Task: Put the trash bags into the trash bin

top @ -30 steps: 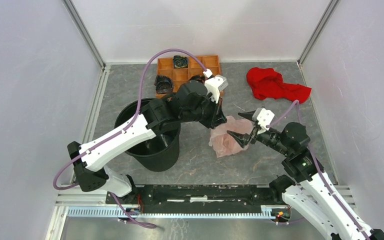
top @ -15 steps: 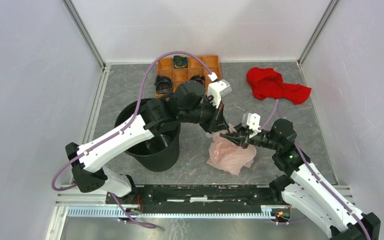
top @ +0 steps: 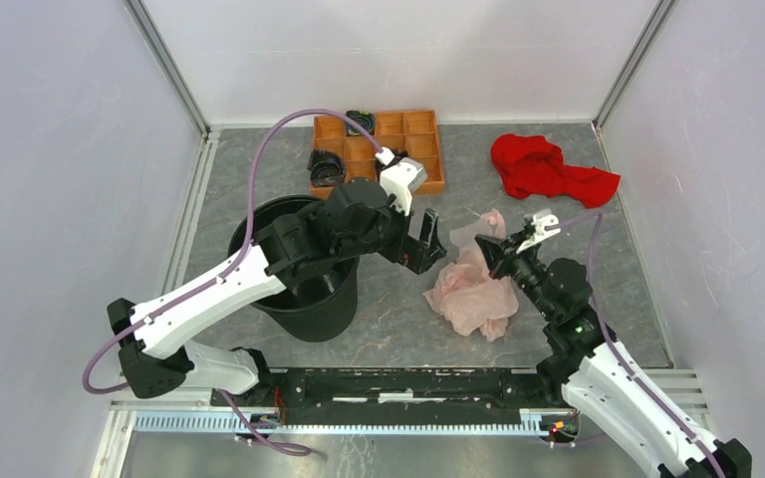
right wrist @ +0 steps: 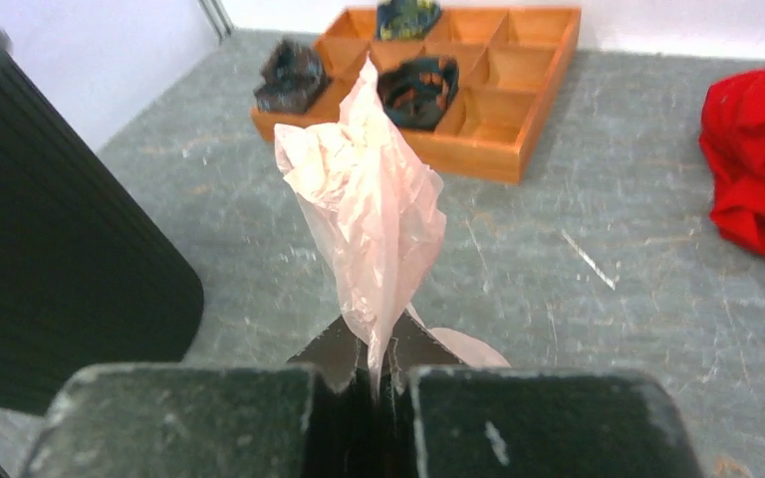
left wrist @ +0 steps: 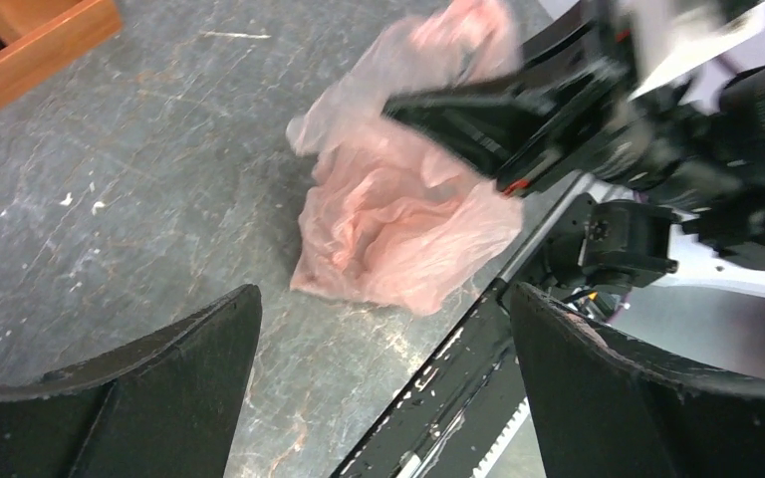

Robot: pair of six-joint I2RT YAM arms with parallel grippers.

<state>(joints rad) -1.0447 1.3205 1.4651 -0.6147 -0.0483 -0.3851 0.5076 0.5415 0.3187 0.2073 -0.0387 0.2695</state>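
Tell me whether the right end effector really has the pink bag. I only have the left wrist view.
Observer: It does. In the right wrist view, the right end effector is shut on a pinch of the trash bag, and the film stands up from between its fingers.
Operator: Give me the bin's position.
Observer: In the top view, the trash bin stands upright left of the bag and apart from it.
Operator: Place my left end effector.
Observer: The left end effector hangs open between bin and bag.
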